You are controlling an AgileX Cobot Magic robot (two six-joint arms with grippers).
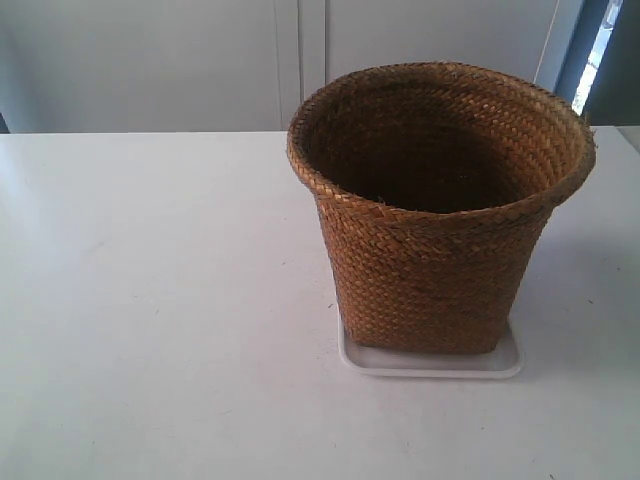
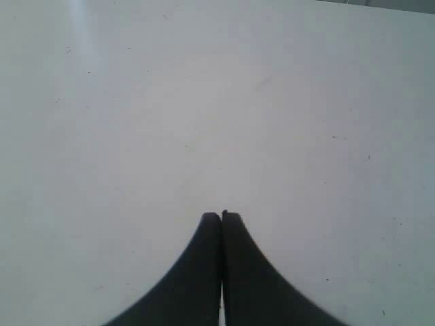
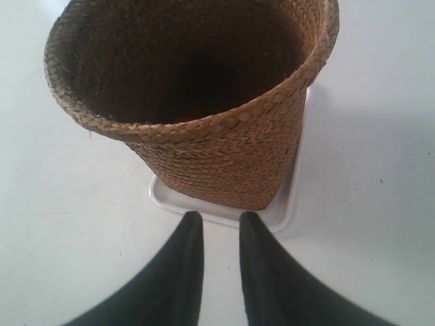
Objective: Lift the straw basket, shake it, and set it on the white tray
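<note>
Right gripper point(image 3: 221, 219) is parted, a slim gap between its dark fingers, nothing in it, hanging over the tabletop point(image 3: 75, 231). Just ahead of its tips is the near edge of the white tray point(image 3: 289, 204). On that tray sits the straw basket point(image 3: 217, 163), upright, its wide rim flaring above the base. Left gripper point(image 2: 221, 216) is pressed closed, empty, with plain white tabletop stretching ahead of it.

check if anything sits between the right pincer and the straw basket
Nothing visible does. In the right wrist view only the rim of the white tray lies between the right pincer and the straw basket, and the basket already stands on that tray.
</note>
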